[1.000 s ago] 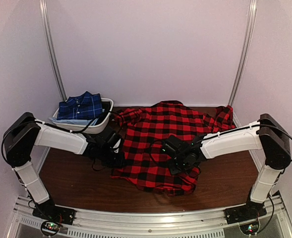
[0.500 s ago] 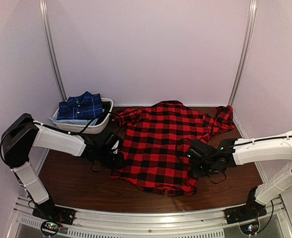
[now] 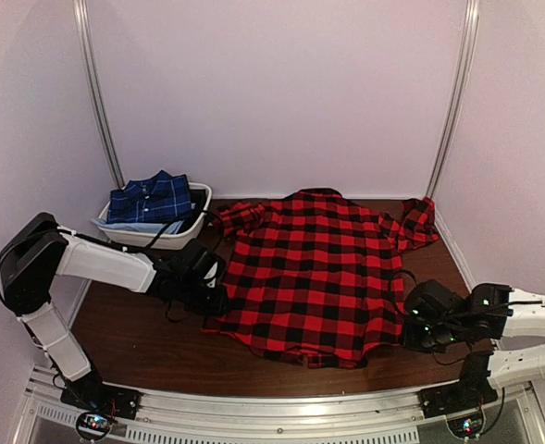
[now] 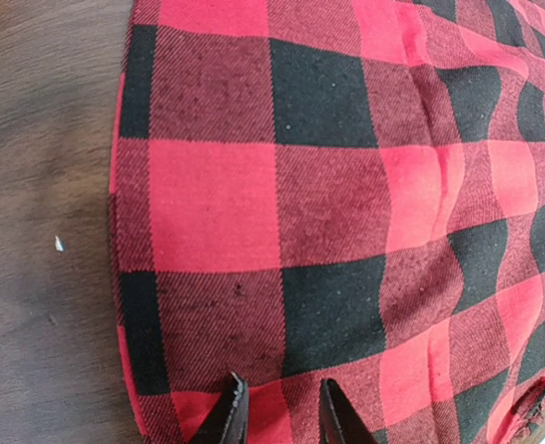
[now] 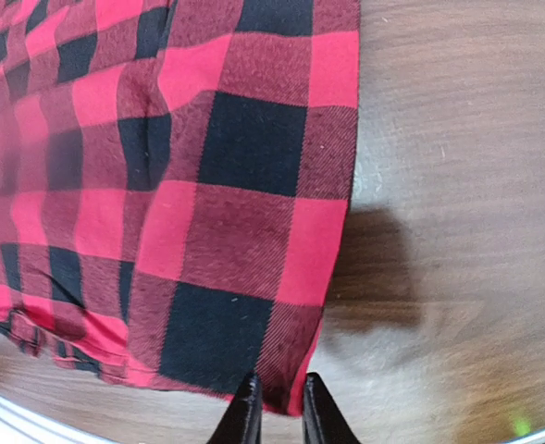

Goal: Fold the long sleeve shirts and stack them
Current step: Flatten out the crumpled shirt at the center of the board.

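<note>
While the red checked shirt (image 3: 314,277) lies on the worktop (image 3: 124,342) right of the basin (image 3: 175,239), left pincer (image 4: 279,412) narrowly pinching its basin-side hem, right pincer (image 5: 278,407) its near right corner, draw both apart evenly, flattening wrinkles.

Colours: red-and-black checked shirt (image 3: 318,268); navy shirt (image 3: 150,197) (thin white lines); dark brown table (image 3: 129,328); white bin (image 3: 194,228).

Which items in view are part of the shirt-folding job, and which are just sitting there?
Job: red-and-black plaid shirt, spread flat; navy blue plaid shirt, far left.
Just there: white plastic tub holding the navy shirt; brown wooden table.
</note>
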